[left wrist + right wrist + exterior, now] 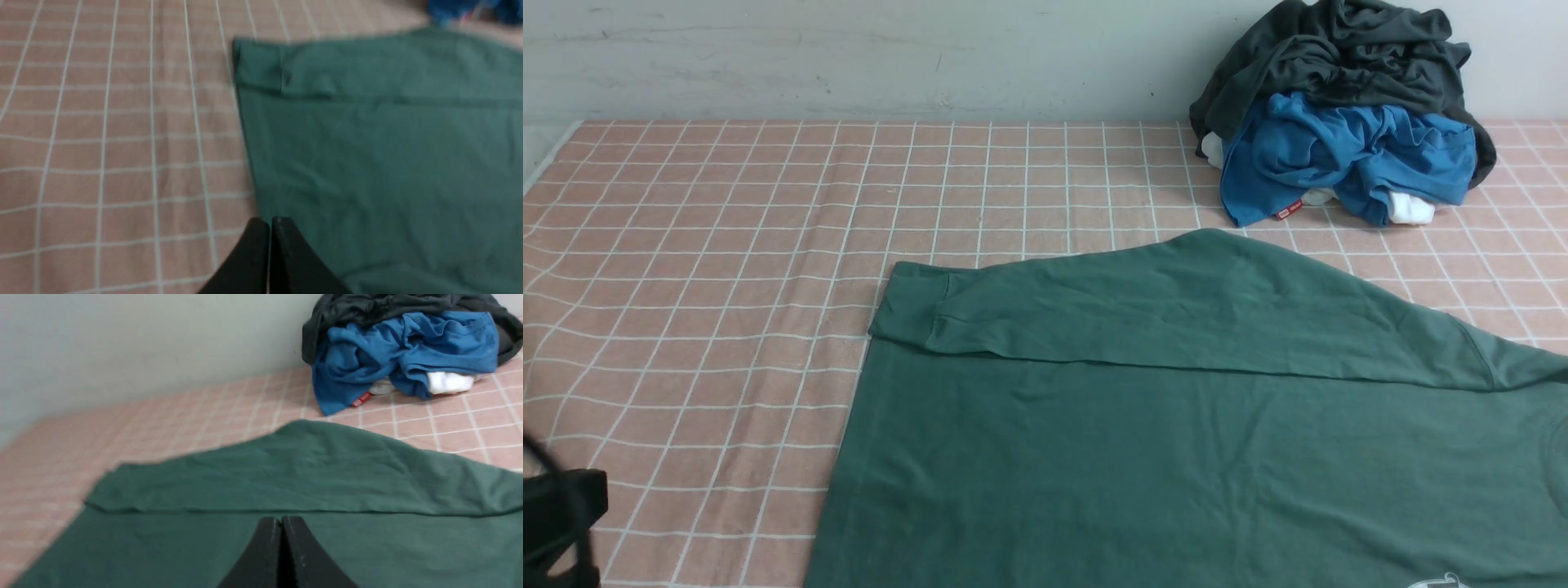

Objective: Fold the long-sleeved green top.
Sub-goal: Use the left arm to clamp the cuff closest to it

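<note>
A pink checked cloth (727, 245) with thin white grid lines covers the whole work surface, and a plain pale wall (849, 57) closes it off at the far edge.

One green long-sleeved top (1176, 457) lies spread flat on the cloth, filling the near centre and near right of the front view and running off its bottom and right edges. One sleeve (1176, 318) is folded across the far part of the body, lying on top of it from the right side over to the left. Its single ribbed cuff (915, 306) ends at the top's left edge. A bit of one small white print (1437, 581) shows at the bottom edge, near the right corner.

At the far right, against the wall and just beyond the folded sleeve, sits one heap of clothes. It holds one charcoal-grey garment (1339, 57) on top and one bright blue garment (1347, 151) below it, with one small red tag (1286, 214). White fabric (1411, 208) peeks out in three spots underneath.

Two grippers show, each in its own wrist view. The left gripper (269, 222) has its two black fingers pressed together with nothing between them, their tips above the top's left edge where green meets pink. The right gripper (281, 520) is likewise pressed together and empty, its tips over the body of the top, just on the near side of the folded sleeve's edge. Neither tip touches the fabric. In the front view only one black piece of the left arm (560, 523) shows, in the near left corner.
</note>
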{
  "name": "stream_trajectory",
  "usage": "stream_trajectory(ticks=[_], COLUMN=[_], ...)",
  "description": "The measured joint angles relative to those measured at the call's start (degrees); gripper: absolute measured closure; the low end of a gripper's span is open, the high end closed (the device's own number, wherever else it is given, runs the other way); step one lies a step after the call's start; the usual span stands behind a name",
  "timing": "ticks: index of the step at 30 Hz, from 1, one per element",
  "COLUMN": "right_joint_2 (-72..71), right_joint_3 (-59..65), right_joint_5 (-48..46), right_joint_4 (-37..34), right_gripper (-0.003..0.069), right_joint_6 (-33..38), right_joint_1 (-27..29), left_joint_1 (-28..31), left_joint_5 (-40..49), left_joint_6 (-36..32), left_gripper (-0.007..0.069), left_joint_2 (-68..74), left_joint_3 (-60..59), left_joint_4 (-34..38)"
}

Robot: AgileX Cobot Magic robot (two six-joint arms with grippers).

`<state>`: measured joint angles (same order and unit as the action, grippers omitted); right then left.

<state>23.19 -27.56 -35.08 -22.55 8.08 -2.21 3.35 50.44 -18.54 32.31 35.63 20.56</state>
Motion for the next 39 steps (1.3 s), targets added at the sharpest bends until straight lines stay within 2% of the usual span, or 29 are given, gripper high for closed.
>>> stream_trajectory(ticks=[3,4,5,7,8,9,10,11,13,14,17,20,25,30,33,36,37,39], right_joint_2=[10.72,10.72,15.63,20.63,20.99,23.61,23.61,24.84,25.97,25.96,25.96,25.96,25.96,25.96,25.96,25.96,25.96,25.96], right_joint_3=[-11.23,-11.23,-15.07,-18.52,-18.78,-19.04,-19.04,-18.67,-16.52,-16.09,-13.58,-12.8,-12.8,-12.8,-12.8,-12.8,-12.8,-12.8], right_joint_5=[-11.49,-11.49,-17.95,-25.2,-26.57,-31.59,-31.59,-34.17,-35.73,-35.74,-36.41,-36.41,-36.35,-36.35,-35.51,-34.2,-34.14,-33.46], right_joint_4=[5.7,5.7,6.83,7.3,7.33,7.72,7.72,8.12,9.41,9.49,10.65,10.84,10.84,10.84,10.84,10.84,10.84,10.84], right_gripper=[0.0673,0.0673,0.0673,0.0673,0.0673,0.0673,0.0673,0.0673,0.0673,0.0673,0.0673,0.0673,0.0673,0.0673,0.0673,0.0673,0.0673,0.0673], right_joint_6=[2.1,2.1,2.16,2.16,2.16,2.16,2.16,2.16,2.16,2.16,2.16,2.16,2.16,2.16,2.16,2.16,2.16,2.16], right_joint_1=[-0.2,-0.2,-0.96,-3.17,-3.7,-6.02,-6.02,-7.81,-11.35,-11.54,-13.15,-13.14,-13.14,-13.14,-13.14,-13.14,-13.14,-13.14], left_joint_1=[-3.0,-3.39,-6.59,-12.45,-13.0,-17.83,-17.83,-20.32,-26.33,-26.7,-31.69,-33.69,-34.28,-34.28,-34.59,-35.72,-35.84,-37.21], left_joint_5=[6.55,6.91,8.98,10.91,11.29,12.47,12.58,12.92,12.37,12.26,8.65,3.89,-3.35,-5.23,-5.1,-4.6,-4.48,-2.94], left_joint_6=[-1.09,-1.11,-1.16,-1.29,-1.29,-1.29,-1.29,-1.29,-1.29,-1.29,-1.29,-1.35,-1.36,-1.36,-1.36,-1.36,-1.36,-1.36], left_gripper=[0.0624,0.0624,0.0615,0.0589,0.0583,0.0553,0.0549,0.0526,0.045,0.0445,0.0346,0.0267,0.0227,0.0226,0.0254,0.037,0.037,0.0502], left_joint_2=[11.17,11.78,15.79,20.62,21.53,25.16,25.62,27.89,34.13,34.56,42.14,49.12,58.68,63.77,64.22,64.22,64.22,64.48], left_joint_3=[8.16,8.56,10.37,11.55,11.56,11.56,11.56,11.56,11.56,11.56,11.62,11.77,12.01,12.4,12.75,12.95,12.93,13.48], left_joint_4=[-5.11,-5.35,-6.46,-7.22,-7.36,-7.95,-8.04,-8.62,-10.29,-10.4,-11.49,-11.67,-12.71,-13.15,-13.43,-13.69,-13.69,-13.69])
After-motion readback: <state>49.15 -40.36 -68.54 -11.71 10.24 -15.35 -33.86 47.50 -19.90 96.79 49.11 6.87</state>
